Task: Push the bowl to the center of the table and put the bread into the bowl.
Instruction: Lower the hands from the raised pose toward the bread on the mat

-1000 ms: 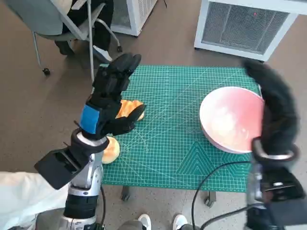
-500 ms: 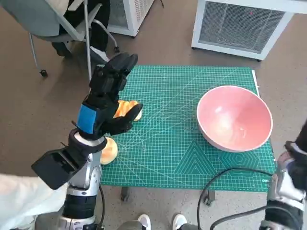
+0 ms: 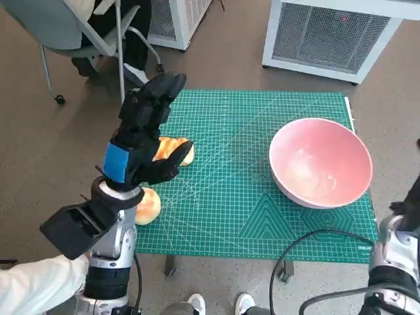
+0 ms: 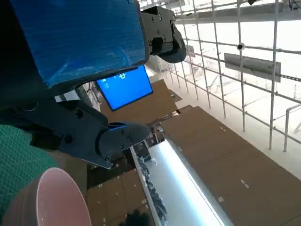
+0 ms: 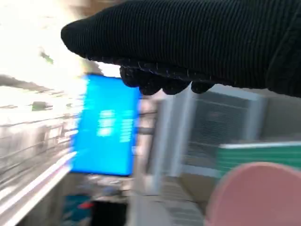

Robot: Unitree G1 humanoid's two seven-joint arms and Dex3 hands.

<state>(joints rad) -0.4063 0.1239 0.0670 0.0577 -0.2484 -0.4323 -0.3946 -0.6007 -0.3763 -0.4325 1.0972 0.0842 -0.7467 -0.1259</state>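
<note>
A pink bowl [image 3: 321, 163] stands on the right part of the green cutting mat [image 3: 230, 197]; it also shows in the left wrist view [image 4: 56, 202] and the right wrist view [image 5: 258, 193]. One golden bread piece [image 3: 176, 151] lies on the mat's left side, partly hidden behind my left hand [image 3: 141, 131]. A second bread piece [image 3: 147, 205] sits at the mat's left front edge. My left hand hovers above the mat with fingers spread, holding nothing. My right hand [image 5: 188, 42] is off the table's right side, only a dark sliver [image 3: 412, 197] showing in the head view.
A chair [image 3: 79, 26] with a person's legs stands beyond the table's far left corner. White grilled cabinets [image 3: 335, 33] sit on the floor behind. A black cable [image 3: 308, 243] loops at the front right edge. Feet [image 3: 216, 303] show below the table.
My right hand has drawn back from beside the bowl's right rim, down and off the right edge of the head view. The left hand and the bread pieces have hardly moved.
</note>
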